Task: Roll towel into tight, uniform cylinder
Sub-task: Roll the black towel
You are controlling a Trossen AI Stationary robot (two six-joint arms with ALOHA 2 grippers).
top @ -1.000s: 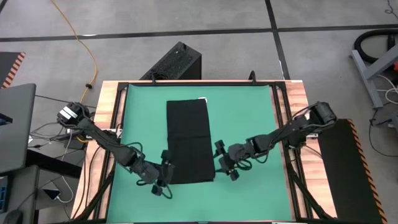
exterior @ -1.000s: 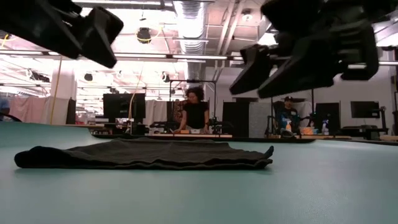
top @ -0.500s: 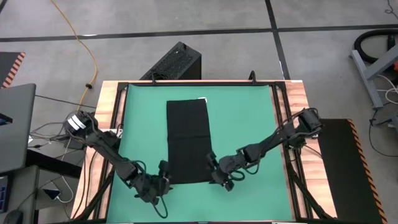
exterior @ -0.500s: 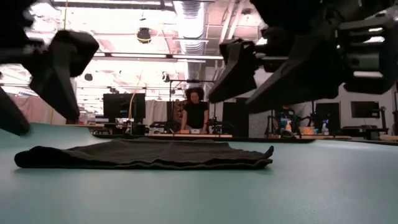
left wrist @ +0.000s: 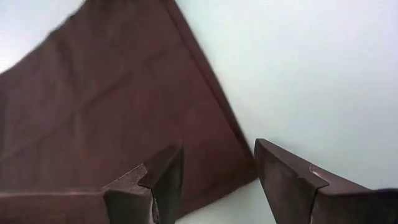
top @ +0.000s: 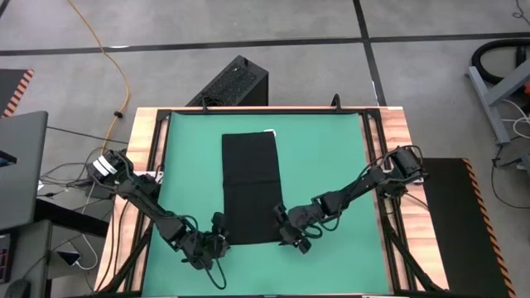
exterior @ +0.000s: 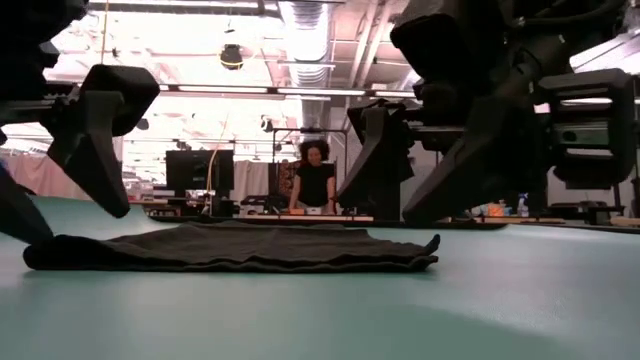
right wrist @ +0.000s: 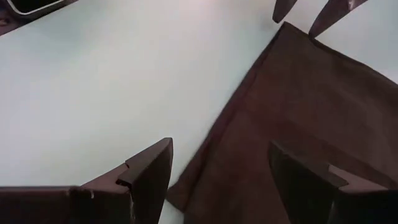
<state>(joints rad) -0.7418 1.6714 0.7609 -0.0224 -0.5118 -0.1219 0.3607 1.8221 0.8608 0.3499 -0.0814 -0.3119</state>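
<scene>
Now, left to right across the table:

Left gripper [top: 217,238]: poised over the near left corner of the towel, jaws partly open, nothing pinched; corner framed between the two fingers [left wrist: 163,180] in the left wrist view.

Towel [top: 251,186]: black, folded into a long strip, flat on the green mat [top: 327,157], middle of the table, running from the far side toward the near edge; small white tag [top: 268,131] at the far end; still unrolled; folded layers visible along the near edge in the low view [exterior: 230,248].

Right gripper [top: 284,228]: at the near right corner of the towel, jaws likewise released and empty; cloth corner lying between the fingers [right wrist: 149,177] in the right wrist view.

Contact: cannot tell whether any fingertip already touches the cloth.

Step in hand: most likely the approach for the first grasp, both corners of the near edge lined up, no rolling begun.

Next move, as a judgement: lower both grippers evenly, pinch all layers of the near edge, then turn that edge over toward the far end, keeping both sides level for an even, tight first wrap.
</scene>
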